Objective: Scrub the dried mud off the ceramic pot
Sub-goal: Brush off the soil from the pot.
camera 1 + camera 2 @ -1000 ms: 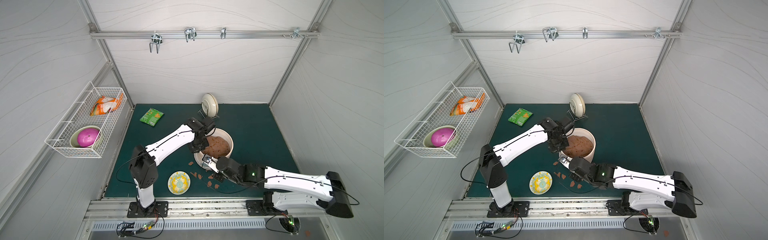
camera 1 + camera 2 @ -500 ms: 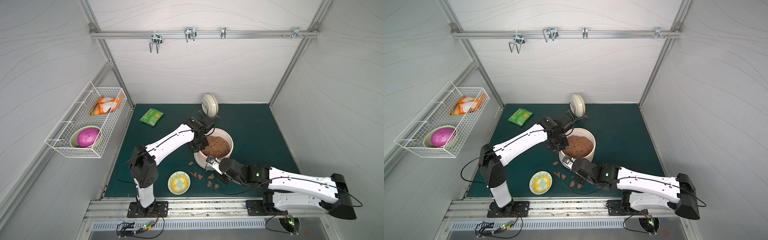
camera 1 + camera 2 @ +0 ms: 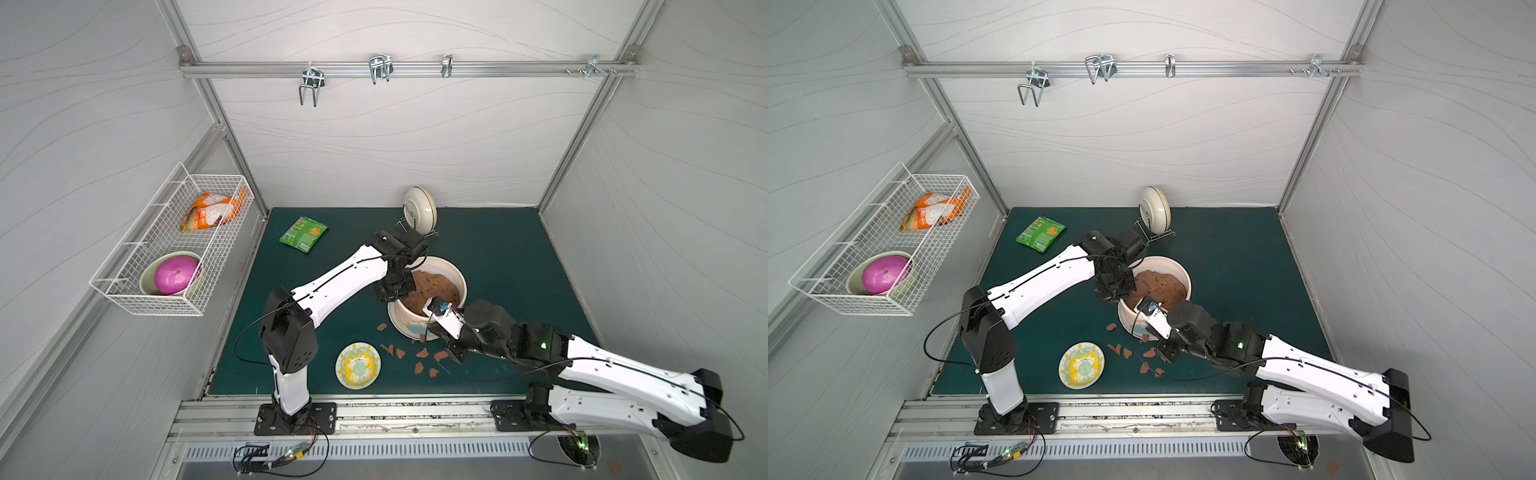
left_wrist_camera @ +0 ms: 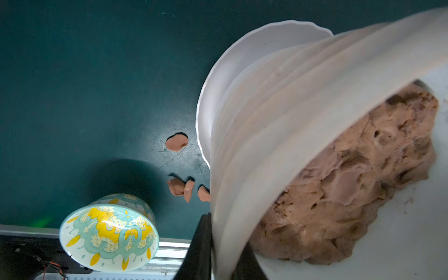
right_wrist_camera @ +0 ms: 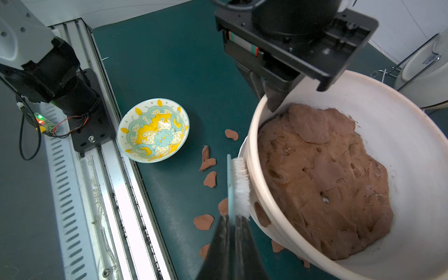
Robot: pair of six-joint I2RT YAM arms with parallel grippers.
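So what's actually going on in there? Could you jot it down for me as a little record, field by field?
left hand: clamped on the rim of the ceramic pot
right hand: shut on a scrubbing brush, bristles against the pot's outer wall
dried mud: one patch on the wall beside the brush
flakes: scattered on the green mat by the pot
inside pot: lumpy brown mass
nearby: yellow-patterned bowl
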